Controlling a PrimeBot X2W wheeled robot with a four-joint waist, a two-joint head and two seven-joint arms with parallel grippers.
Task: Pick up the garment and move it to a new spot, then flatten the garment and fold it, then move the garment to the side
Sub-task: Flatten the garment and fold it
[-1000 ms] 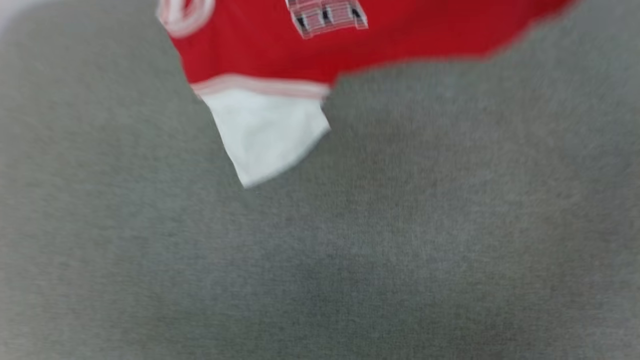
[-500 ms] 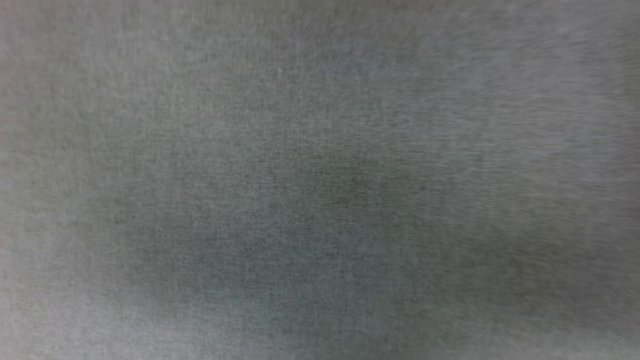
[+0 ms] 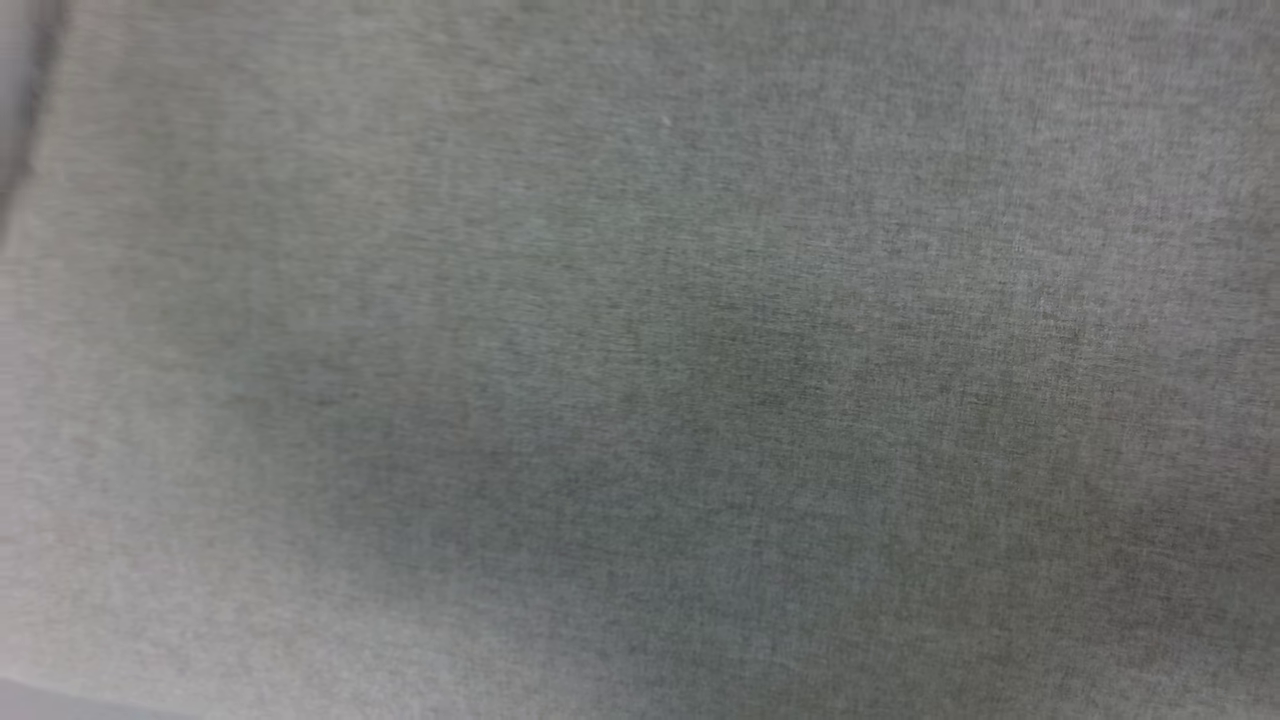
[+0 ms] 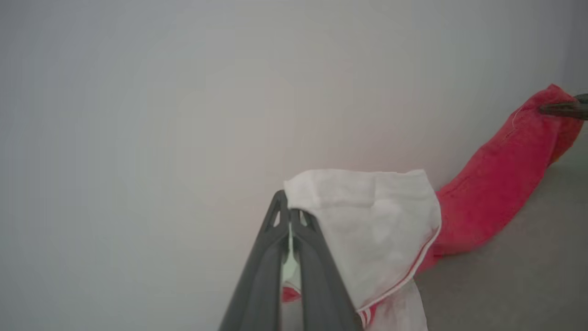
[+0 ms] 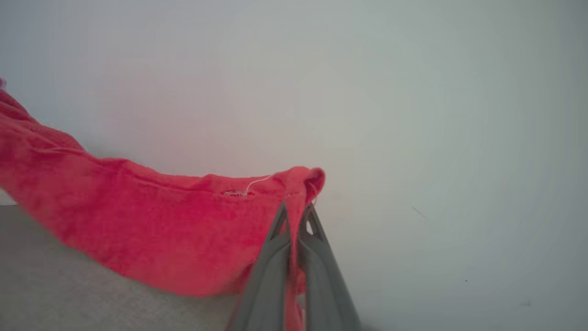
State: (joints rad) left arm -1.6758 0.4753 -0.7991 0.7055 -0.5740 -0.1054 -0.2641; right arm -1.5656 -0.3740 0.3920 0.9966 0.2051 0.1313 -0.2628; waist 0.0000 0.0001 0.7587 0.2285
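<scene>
In the left wrist view, the left end effector has its two dark fingers pressed together on the edge of the garment's white sleeve. A thin sliver of pale cloth shows in the slit between them. The sleeve drapes over the right-hand finger and hangs down past it, with its red-and-white striped trim along the lower edge.

Beyond the sleeve, the red body of the garment stretches away as a sagging band, up to the tip of the right end effector at that view's right edge. The band hangs low over the grey table; whether it touches there cannot be told.

In the right wrist view, the right end effector is clenched on a bunched red corner of the garment. The stitched hem and a loose white thread sit just beside the fingertips. From there the red cloth runs off to that view's left, above the table.

A plain pale wall stands behind everything.

In the head view, the table's grey woven cover is seen close up and slightly blurred.
</scene>
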